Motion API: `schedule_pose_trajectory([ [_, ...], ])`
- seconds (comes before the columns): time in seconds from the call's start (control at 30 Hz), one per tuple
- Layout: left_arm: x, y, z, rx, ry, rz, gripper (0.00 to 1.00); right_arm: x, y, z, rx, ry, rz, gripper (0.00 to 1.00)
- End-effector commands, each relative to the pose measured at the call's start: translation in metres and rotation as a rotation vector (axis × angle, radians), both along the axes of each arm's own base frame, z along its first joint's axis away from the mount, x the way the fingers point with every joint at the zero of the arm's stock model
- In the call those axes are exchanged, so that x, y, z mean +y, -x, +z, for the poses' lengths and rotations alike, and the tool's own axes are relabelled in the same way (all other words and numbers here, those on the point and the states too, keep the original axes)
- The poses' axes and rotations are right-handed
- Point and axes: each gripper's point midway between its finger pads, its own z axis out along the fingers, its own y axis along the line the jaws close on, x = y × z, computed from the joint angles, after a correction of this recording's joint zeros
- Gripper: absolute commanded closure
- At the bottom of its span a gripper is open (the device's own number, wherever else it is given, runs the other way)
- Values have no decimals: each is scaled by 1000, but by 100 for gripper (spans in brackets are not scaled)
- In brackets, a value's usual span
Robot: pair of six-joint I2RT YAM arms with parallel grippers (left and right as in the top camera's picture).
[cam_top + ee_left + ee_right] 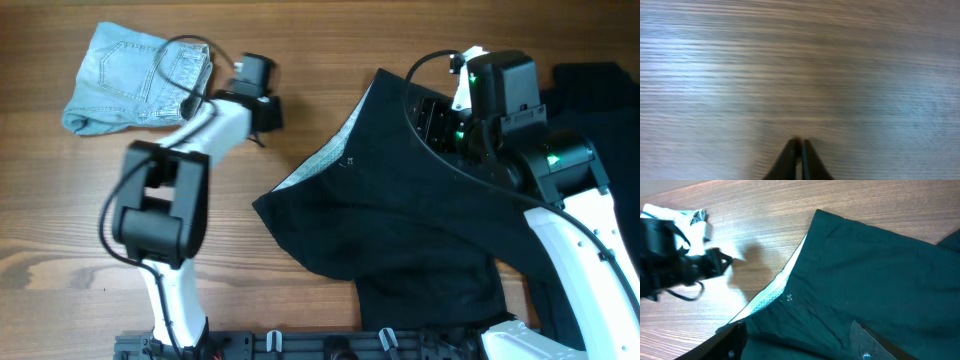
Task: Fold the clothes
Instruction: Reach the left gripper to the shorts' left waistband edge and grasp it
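Note:
A dark pair of shorts [400, 220] lies spread on the table's right half, its waistband open with the pale lining showing; it also fills the right wrist view [865, 270]. My right gripper [797, 340] is open and hovers over the dark fabric near the waistband button [789, 298], holding nothing. In the overhead view it sits at the garment's top edge [440, 125]. My left gripper [801, 145] is shut and empty over bare wood; in the overhead view it is left of the shorts [262, 100].
Folded light blue denim [135, 80] lies at the back left. More dark clothing [600, 100] is piled at the far right edge. The wooden table [80, 220] shows bare at the front left.

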Motion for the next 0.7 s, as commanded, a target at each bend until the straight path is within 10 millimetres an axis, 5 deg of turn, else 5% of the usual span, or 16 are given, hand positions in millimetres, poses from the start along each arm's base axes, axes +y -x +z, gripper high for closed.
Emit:
schedule_pose_trajectory([
  [0.0,-58,25,1,110,349,-172,66,-3,-2,-1,1,10,-15,28],
  [0.1,-94,39,8,122,407,-285,55,-4,-2,-1,1,12,-13,28],
  [0.33,-157,70,17,114,400,-453,77,-5,1,-4,16,21,-16,25],
  [0.53,-178,83,7,65,241,-545,64,-6,1,-5,19,27,-20,25],
  [0.67,-176,82,-1,60,186,-533,63,-6,1,-5,19,27,-20,26],
])
